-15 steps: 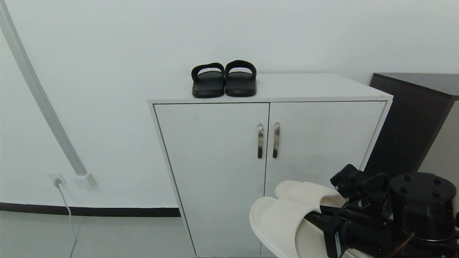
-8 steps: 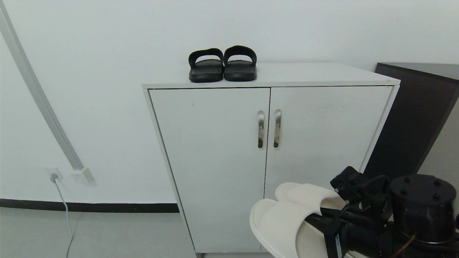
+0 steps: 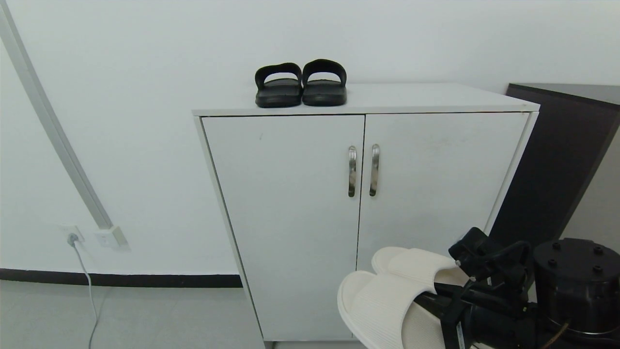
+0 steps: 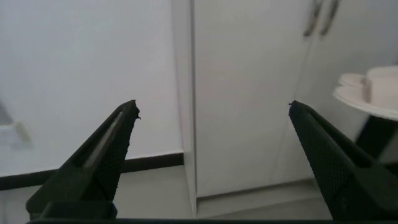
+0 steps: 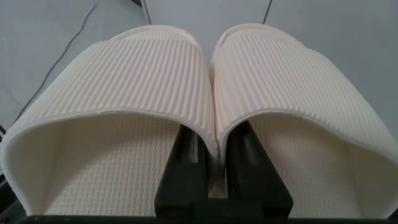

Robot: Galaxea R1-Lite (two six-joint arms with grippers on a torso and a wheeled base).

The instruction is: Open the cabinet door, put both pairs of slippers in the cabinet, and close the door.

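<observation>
The head camera's view has shifted and the left gripper has risen since the earlier frames. The white slippers (image 3: pixel 387 300) stay pinched by their inner walls in the right gripper (image 5: pixel 214 152), low before the cabinet's (image 3: pixel 290 218) right door. Black slippers (image 3: pixel 300 83) sit side by side on the cabinet top, both doors shut; the left gripper (image 4: pixel 211 109) is spread wide, holding nothing.

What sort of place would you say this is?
Probably a home-style entryway, or a mock-up of one: a white cabinet against a plain wall, black slippers on top, white slippers held in front of it, and a socket low down.
</observation>
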